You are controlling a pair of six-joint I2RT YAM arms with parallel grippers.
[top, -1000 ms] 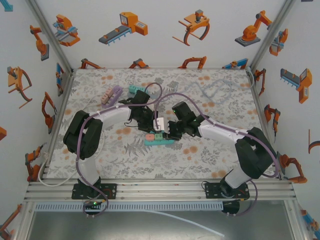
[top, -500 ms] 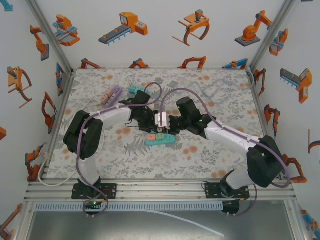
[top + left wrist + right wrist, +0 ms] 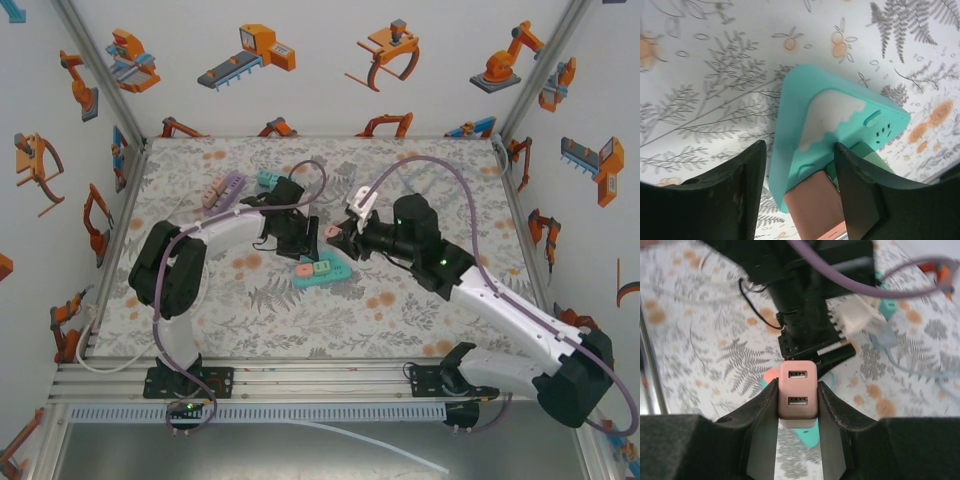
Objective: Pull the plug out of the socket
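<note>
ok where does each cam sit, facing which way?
Top external: fixed above and behind the bases, looking down over the table; left arm and right arm show, left gripper at the teal socket strip, right gripper holding the pink plug.
Left wrist: on the left arm, looking down past its fingers at the strip's end.
Right wrist: on the right arm, looking past its fingers, shut on the plug, toward the left gripper.
Shared: top and right wrist both show plug, left gripper.
</note>
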